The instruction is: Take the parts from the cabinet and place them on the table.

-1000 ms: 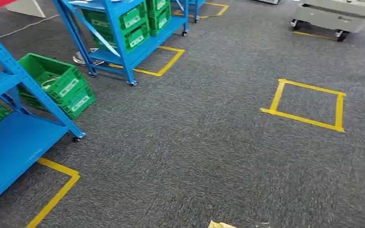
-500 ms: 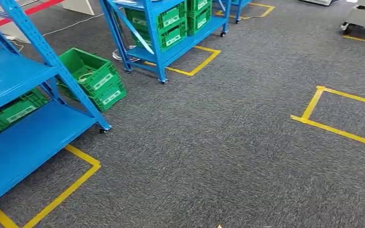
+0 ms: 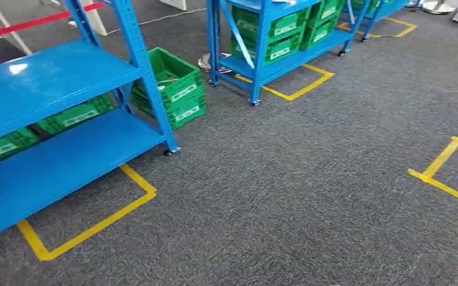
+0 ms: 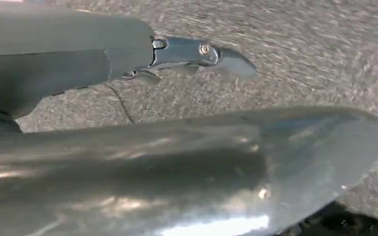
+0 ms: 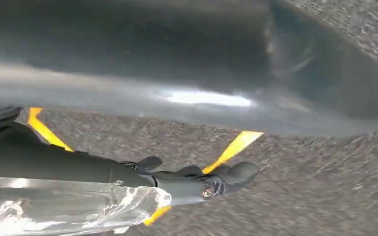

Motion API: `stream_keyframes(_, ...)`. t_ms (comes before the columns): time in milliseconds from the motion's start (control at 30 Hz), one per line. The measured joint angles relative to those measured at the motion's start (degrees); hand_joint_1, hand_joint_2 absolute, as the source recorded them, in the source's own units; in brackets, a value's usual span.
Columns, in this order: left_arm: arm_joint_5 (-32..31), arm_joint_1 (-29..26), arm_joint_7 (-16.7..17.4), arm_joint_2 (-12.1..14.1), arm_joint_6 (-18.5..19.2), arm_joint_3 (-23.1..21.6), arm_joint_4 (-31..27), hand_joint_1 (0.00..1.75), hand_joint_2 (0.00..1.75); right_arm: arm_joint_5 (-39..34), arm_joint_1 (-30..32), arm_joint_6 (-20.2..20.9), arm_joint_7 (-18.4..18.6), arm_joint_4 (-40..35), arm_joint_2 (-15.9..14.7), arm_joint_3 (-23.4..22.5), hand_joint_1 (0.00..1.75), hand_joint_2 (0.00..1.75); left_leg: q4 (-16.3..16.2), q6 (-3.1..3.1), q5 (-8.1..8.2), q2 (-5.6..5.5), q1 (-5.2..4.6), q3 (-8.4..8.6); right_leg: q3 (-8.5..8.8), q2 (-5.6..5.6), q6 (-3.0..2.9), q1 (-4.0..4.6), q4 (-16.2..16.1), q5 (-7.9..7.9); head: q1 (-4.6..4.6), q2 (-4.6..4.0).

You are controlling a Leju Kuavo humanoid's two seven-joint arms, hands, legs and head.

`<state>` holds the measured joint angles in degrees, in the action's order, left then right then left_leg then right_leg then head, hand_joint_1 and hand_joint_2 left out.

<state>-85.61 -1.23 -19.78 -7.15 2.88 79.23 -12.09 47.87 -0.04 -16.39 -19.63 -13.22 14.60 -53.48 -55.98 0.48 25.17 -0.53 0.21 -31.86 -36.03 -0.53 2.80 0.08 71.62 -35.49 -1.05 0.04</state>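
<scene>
A blue cabinet rack (image 3: pixel 53 77) with two bare shelves stands at the left of the head view, and green crates (image 3: pixel 74 114) sit behind its lower shelf. In the left wrist view my left hand (image 4: pixel 128 147) hangs over grey carpet, its fingers (image 4: pixel 202 51) straight and apart from the thumb, with nothing in it. In the right wrist view my right hand (image 5: pixel 177 182) hangs over the carpet and holds a clear plastic bag (image 5: pixel 69 206) that lies along its dark fingers. What the bag contains is too blurred to tell.
Two stacked green crates (image 3: pixel 176 86) stand on the floor beside the near rack's wheeled leg. A second blue rack (image 3: pixel 274 36) with green crates stands further back. Yellow tape marks a square (image 3: pixel 89 229) under the near rack and another (image 3: pixel 447 173) at the right.
The whole picture has slid to the right, so the camera has turned left. The near rack now takes up more of the left side. The yellowish thing at the bottom edge has left the picture.
</scene>
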Motion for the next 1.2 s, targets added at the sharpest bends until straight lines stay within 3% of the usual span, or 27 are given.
stream_keyframes(33,0.07,0.01,0.02,-0.02,0.0,0.02,0.0,0.0,0.0,0.13,0.11,-0.02,-0.02,0.0,-0.02,0.0,0.0,0.0,-0.01,0.01,-0.01,-0.83,-0.01,-0.03,-1.79,0.23,0.04,0.0,3.56,-1.15,0.0,0.0)
stream_keyframes(67,0.13,-0.08,0.15,-0.09,-0.11,0.2,0.0,0.0,0.0,0.39,0.17,-0.02,-0.11,0.0,-0.02,0.0,0.0,0.0,-0.03,-0.01,-0.02,-1.7,-0.01,-0.02,-2.63,0.31,-0.01,-0.01,4.8,-0.84,0.04,0.0)
stream_keyframes(100,0.15,-0.18,0.39,-0.22,-0.28,0.44,0.0,0.0,0.0,0.54,0.14,0.0,-0.11,0.0,-0.02,0.0,0.0,0.0,-0.05,-0.06,-0.05,-2.48,0.0,0.03,-2.09,0.34,-0.07,-0.05,3.2,0.81,0.02,0.0)
stream_keyframes(167,0.15,-0.17,0.74,-0.53,-0.5,0.79,0.0,0.0,0.0,0.98,0.05,0.07,-0.13,0.0,-0.02,0.09,0.0,0.0,-0.07,-0.29,-0.13,-4.18,0.11,0.22,2.08,1.2,-0.19,-0.31,-5.9,6.17,0.0,0.0)
stream_keyframes(200,0.11,-0.13,0.94,-0.63,-0.57,0.87,0.0,0.0,0.0,1.31,0.03,0.2,-0.11,0.0,-0.02,0.15,0.0,0.0,-0.11,-0.56,-0.14,-4.95,0.2,0.24,4.57,3.88,-0.08,-0.71,-11.12,8.34,0.07,0.0)
stream_keyframes(233,0.07,-0.05,1.05,-0.63,-0.59,0.92,0.0,0.0,0.0,1.55,0.05,0.26,-0.09,0.04,0.0,0.18,0.0,0.0,-0.43,-1.02,-0.1,-5.52,-0.13,-0.1,5.19,6.87,-0.11,-1.06,-12.94,7.41,0.04,0.0)
stream_keyframes(367,-0.75,-0.43,1.11,-0.61,-0.46,1.03,-0.02,0.0,0.0,2.08,0.06,0.57,-0.22,0.04,0.02,0.22,0.0,0.0,0.05,-2.57,-0.98,-8.13,0.51,-0.99,5.29,4.18,-1.77,-0.71,-13.09,7.97,-0.04,0.0)
stream_keyframes(400,-1.29,-0.55,0.83,-0.61,-0.26,1.01,-0.02,0.0,0.0,1.97,0.06,1.2,-0.31,0.02,-0.04,0.17,0.0,0.0,-0.53,-2.71,-0.37,-5.85,0.34,-1.19,5.42,3.24,-2.17,-0.87,-13.36,8.21,-0.1,0.0)
stream_keyframes(433,-1.4,-0.55,0.3,-0.66,-0.15,1.01,-0.02,0.0,0.0,2.01,0.14,1.8,-0.28,0.02,-0.07,0.15,0.0,0.0,-2.7,-2.92,1.47,-2.84,0.08,-2.35,5.42,2.63,-2.59,-0.82,-13.48,8.24,-0.81,0.0)
stream_keyframes(467,-1.4,-0.36,-0.24,-0.63,-0.13,1.03,-0.02,0.0,0.0,2.19,0.34,2.36,-0.13,0.02,-0.15,0.15,0.0,0.0,-6.62,-3.13,3.79,-1.41,0.11,-4.32,5.34,1.73,-2.79,-0.69,-13.48,8.21,-1.03,0.0)
stream_keyframes(533,-1.07,0.04,-0.9,-0.33,0.18,1.12,-0.02,0.0,0.0,3.04,0.96,3.08,0.31,0.02,-0.42,0.15,0.0,0.0,-15.38,-3.37,7.53,-0.36,0.17,-8.55,5.29,-0.36,-3.0,-0.47,-13.48,8.06,-0.98,0.0)
stream_keyframes(567,-0.79,0.03,-0.98,-0.13,0.24,1.38,-0.02,0.0,0.0,3.67,1.17,3.32,0.33,0.02,-0.63,0.15,0.0,0.0,-17.75,-3.42,7.81,-0.18,0.2,-9.66,5.29,-1.34,-3.09,-0.43,-13.47,7.99,-1.03,0.0)
stream_keyframes(600,-0.72,-0.07,-0.98,0.04,0.24,1.66,-0.02,0.0,0.0,4.22,1.26,3.43,0.31,0.0,-0.74,0.13,0.0,0.0,-17.06,-3.45,6.62,-0.12,0.24,-9.15,5.34,-2.06,-3.07,-0.43,-13.47,7.94,-0.98,0.0)
stream_keyframes(667,-0.29,-0.16,-0.74,0.22,-0.17,2.23,-0.02,0.0,0.0,4.94,1.17,3.59,0.04,0.0,-0.83,0.13,0.0,0.0,-9.73,-3.27,2.08,0.61,0.24,-5.18,5.54,-3.26,-2.89,-0.45,-13.47,7.82,-1.03,0.0)
stream_keyframes(700,0.0,-0.08,-0.55,0.24,-0.42,2.49,-0.02,0.0,0.0,5.31,1.16,3.63,-0.07,0.0,-0.85,0.15,0.0,0.0,-5.04,-3.11,0.12,2.1,0.2,-2.49,5.76,-3.81,-2.66,-0.44,-13.47,7.67,-1.05,0.0)
stream_keyframes(733,0.09,0.07,-0.46,0.15,-0.72,2.71,-0.02,0.0,0.0,5.66,1.2,3.71,-0.13,-0.02,-0.92,0.15,0.0,0.0,-1.75,-3.0,-0.34,5.38,-0.03,-0.45,5.88,-4.26,-2.31,0.03,-13.4,7.42,-1.11,0.0)
stream_keyframes(767,0.17,0.5,-0.39,0.13,-1.0,2.88,-0.02,0.0,0.0,6.1,1.32,3.85,-0.17,-0.02,-0.94,0.15,0.0,0.0,-0.35,-2.53,0.19,4.8,-0.19,-0.12,5.43,-4.85,-1.91,0.37,-13.02,6.99,-1.21,0.0)
stream_keyframes(800,0.2,0.63,-0.37,-0.09,-1.31,3.08,-0.02,0.0,0.0,6.43,1.34,3.89,-0.22,-0.02,-0.96,0.17,0.0,0.0,-0.52,-2.25,0.13,4.32,-0.16,-0.43,5.73,-5.55,-1.66,0.47,-13.28,6.96,-0.63,0.0)
stream_keyframes(867,0.26,0.2,-0.33,-0.39,-1.79,3.61,-0.02,0.0,0.0,7.04,1.17,3.98,-0.35,-0.07,-0.98,0.22,0.0,0.0,-0.5,-1.68,0.21,2.95,-0.29,-0.56,6.75,-6.88,-1.22,0.36,-13.58,6.88,-0.71,0.0)
stream_keyframes(900,0.39,0.06,-0.31,-0.68,-1.9,3.85,-0.02,0.0,0.0,7.3,1.15,4.0,-0.46,-0.09,-0.98,0.28,0.0,0.0,-0.19,-1.23,-0.1,2.41,0.22,-0.29,6.4,-5.2,-0.61,0.04,-13.19,6.44,-0.72,0.0)
stream_keyframes(933,0.53,0.02,-0.26,-0.72,-1.99,4.09,-0.02,0.0,0.0,7.54,1.14,4.02,-0.61,-0.09,-0.98,0.37,0.0,0.0,-0.19,-1.02,-0.16,2.03,0.31,-0.31,5.97,-1.94,-0.31,-0.02,-11.55,5.17,-0.28,0.0)
stream_keyframes(967,0.61,0.2,-0.13,-0.7,-2.27,4.22,-0.02,0.0,0.0,7.72,1.24,4.02,-0.74,-0.09,-0.98,0.46,0.0,0.0,-0.2,-0.73,-0.28,1.27,0.32,-0.39,4.35,-0.49,-0.19,-0.11,-7.79,2.9,-0.2,0.0)
stream_keyframes(1033,0.77,0.53,-0.13,-0.81,-2.53,4.35,-0.04,0.0,0.0,8.13,1.57,4.09,-0.85,-0.09,-0.98,0.57,0.0,0.0,-0.21,-0.46,-0.3,-0.35,0.26,-0.52,-0.18,0.27,0.02,-0.14,1.65,-1.12,-0.17,0.0)
stream_keyframes(1067,0.77,0.53,-0.13,-0.87,-2.6,4.44,-0.04,0.0,0.0,8.2,1.67,4.09,-0.94,-0.09,-0.98,0.59,0.0,0.0,-0.22,-0.46,-0.3,-1.12,0.24,-0.5,-1.67,0.3,0.05,-0.15,4.25,-1.56,-0.2,0.0)
stream_keyframes(1133,0.76,0.35,-0.13,-1.11,-2.78,4.76,-0.07,0.0,0.0,8.26,1.75,4.2,-1.09,-0.09,-0.98,0.61,0.0,0.0,-0.25,-0.49,-0.32,-2.75,0.26,-0.36,-1.07,0.37,-0.08,-0.18,1.66,1.57,-0.15,0.0)
stream_keyframes(1167,0.79,0.3,-0.13,-1.25,-2.86,4.87,-0.07,0.0,0.0,8.28,1.74,4.22,-1.16,-0.13,-0.98,0.63,0.0,0.0,-0.27,-0.62,-0.38,-3.69,0.33,-0.27,1.07,0.86,-0.2,-0.28,-3.29,4.61,-0.24,0.0)
stream_keyframes(1200,0.79,0.32,-0.13,-1.4,-2.91,4.98,-0.07,0.0,0.0,8.31,1.72,4.24,-1.2,-0.17,-0.98,0.66,0.0,0.0,-0.29,-0.81,-0.41,-4.49,0.42,-0.21,3.53,2.28,-0.29,-0.49,-8.7,7.29,-0.18,0.0)
